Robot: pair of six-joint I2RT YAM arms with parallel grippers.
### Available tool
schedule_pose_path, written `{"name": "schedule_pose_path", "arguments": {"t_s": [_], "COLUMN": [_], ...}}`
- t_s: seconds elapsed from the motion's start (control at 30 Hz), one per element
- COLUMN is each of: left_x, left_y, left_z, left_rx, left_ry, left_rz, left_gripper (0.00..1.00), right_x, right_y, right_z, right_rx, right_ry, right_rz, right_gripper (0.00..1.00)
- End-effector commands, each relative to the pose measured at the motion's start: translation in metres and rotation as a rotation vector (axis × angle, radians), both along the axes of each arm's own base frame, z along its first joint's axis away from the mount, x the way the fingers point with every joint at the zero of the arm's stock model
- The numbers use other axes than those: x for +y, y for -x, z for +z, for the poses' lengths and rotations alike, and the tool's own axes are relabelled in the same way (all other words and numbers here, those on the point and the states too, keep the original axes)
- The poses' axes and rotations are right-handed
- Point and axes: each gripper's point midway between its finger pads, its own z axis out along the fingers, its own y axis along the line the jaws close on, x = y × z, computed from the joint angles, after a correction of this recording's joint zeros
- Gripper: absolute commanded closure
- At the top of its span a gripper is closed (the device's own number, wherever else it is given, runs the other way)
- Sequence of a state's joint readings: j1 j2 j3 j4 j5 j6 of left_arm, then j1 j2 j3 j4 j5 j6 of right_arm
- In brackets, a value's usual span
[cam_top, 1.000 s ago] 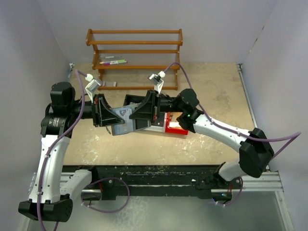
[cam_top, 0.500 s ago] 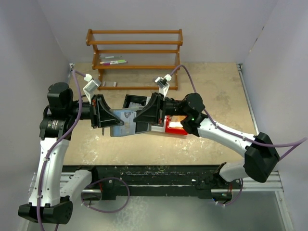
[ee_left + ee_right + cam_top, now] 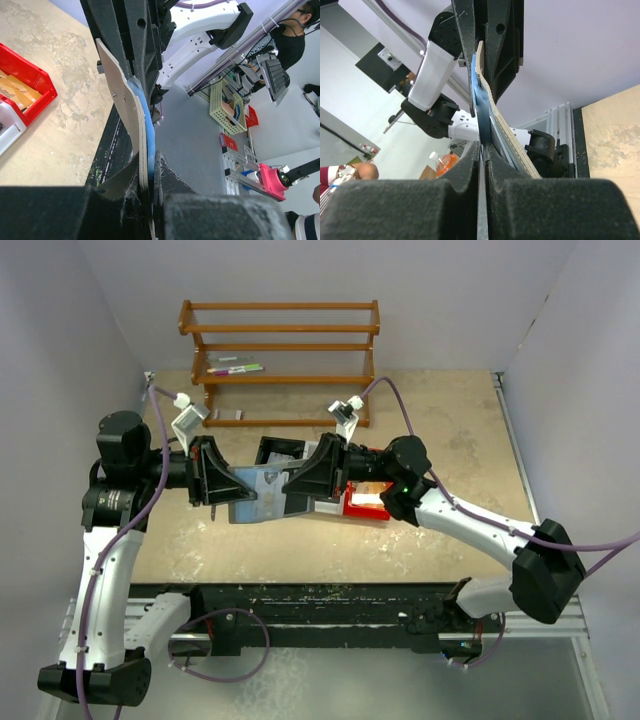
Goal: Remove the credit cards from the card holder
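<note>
**Grey-blue, black and sandy beige**

The flat grey-blue folding card holder (image 3: pixel 258 486) shows a brighter blue layer and a tan-grey face close up; the left tool (image 3: pixel 230 488) and right tool (image 3: pixel 289 494) are matt black, the arms (image 3: pixel 108 580) white with black joints. Mottled beige tabletop (image 3: pixel 450 440), glossy red plastic bin (image 3: pixel 368 507), reddish-brown wooden rack (image 3: pixel 280 330), purple cables (image 3: pixel 388 386).

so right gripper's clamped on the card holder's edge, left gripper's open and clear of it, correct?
Not quite. The left gripper isn't open or clear: the left wrist view shows its fingers shut on the edge of the card holder. The right gripper is clamped on the holder's edge, as you said.
</note>
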State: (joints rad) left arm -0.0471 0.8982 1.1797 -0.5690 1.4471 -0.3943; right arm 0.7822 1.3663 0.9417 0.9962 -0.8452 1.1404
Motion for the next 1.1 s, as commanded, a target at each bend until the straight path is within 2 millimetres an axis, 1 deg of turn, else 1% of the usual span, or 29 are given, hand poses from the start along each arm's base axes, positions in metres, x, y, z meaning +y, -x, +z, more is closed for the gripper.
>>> {"name": "schedule_pose_path", "arguments": {"t_s": [0.0, 0.03, 0.07, 0.13, 0.27, 0.33, 0.4, 0.43, 0.47, 0.53, 0.6, 0.73, 0.83, 0.93, 1.0, 1.03, 1.07], "left_x": [0.0, 0.0, 0.0, 0.0, 0.0, 0.0, 0.0, 0.0, 0.0, 0.0, 0.0, 0.001, 0.003, 0.008, 0.017, 0.022, 0.028], "left_y": [0.008, 0.007, 0.006, 0.004, 0.002, 0.002, 0.001, 0.002, 0.001, 0.0, -0.001, -0.008, -0.018, -0.036, -0.055, -0.063, -0.07], "left_z": [0.01, 0.009, 0.009, 0.008, 0.007, 0.007, 0.007, 0.007, 0.007, 0.006, 0.005, 0.0, -0.005, -0.015, -0.025, -0.029, -0.034], "left_rx": [-0.071, -0.067, -0.066, -0.065, -0.064, -0.064, -0.063, -0.064, -0.063, -0.063, -0.07, -0.075, -0.079, -0.095, -0.114, -0.124, -0.125], "left_ry": [0.013, 0.012, 0.012, 0.01, 0.008, 0.008, 0.007, 0.007, 0.007, 0.004, -0.002, -0.031, -0.064, -0.128, -0.208, -0.244, -0.284], "left_rz": [-0.031, -0.029, -0.027, -0.019, -0.009, -0.008, -0.006, -0.006, -0.004, 0.003, 0.016, 0.055, 0.101, 0.198, 0.305, 0.355, 0.399], "left_gripper": [1.0, 1.0, 1.0, 1.0, 1.0, 1.0, 1.0, 1.0, 1.0, 1.0, 1.0, 1.0, 1.0, 1.0, 1.0, 1.0, 1.0], "right_x": [-0.003, -0.002, -0.002, -0.001, 0.0, 0.0, 0.0, -0.002, -0.004, -0.009, -0.021, -0.049, -0.067, -0.084, -0.097, -0.102, -0.106], "right_y": [-0.004, -0.003, -0.003, -0.002, -0.001, 0.0, 0.002, 0.004, 0.004, 0.0, -0.008, -0.026, -0.037, -0.056, -0.073, -0.081, -0.089], "right_z": [0.017, 0.017, 0.018, 0.019, 0.02, 0.021, 0.015, 0.017, 0.017, 0.014, 0.011, -0.003, -0.017, -0.035, -0.046, -0.059, -0.066], "right_rx": [-0.049, -0.044, -0.039, -0.028, -0.013, -0.014, 0.008, 0.005, 0.005, 0.005, 0.006, 0.023, 0.015, 0.028, 0.033, 0.067, 0.075], "right_ry": [-0.061, -0.065, -0.074, -0.09, -0.113, -0.122, -0.101, -0.113, -0.113, -0.098, -0.085, -0.036, 0.028, 0.123, 0.191, 0.246, 0.284], "right_rz": [-0.033, -0.029, -0.024, -0.016, 0.002, 0.009, 0.028, 0.037, 0.038, 0.03, -0.002, -0.078, -0.138, -0.231, -0.302, -0.341, -0.377], "right_gripper": [0.87, 0.79, 0.77, 0.74, 0.74, 0.82, 0.93, 0.98, 1.0, 1.0, 1.0, 1.0, 1.0, 1.0, 1.0, 1.0, 1.0]}}
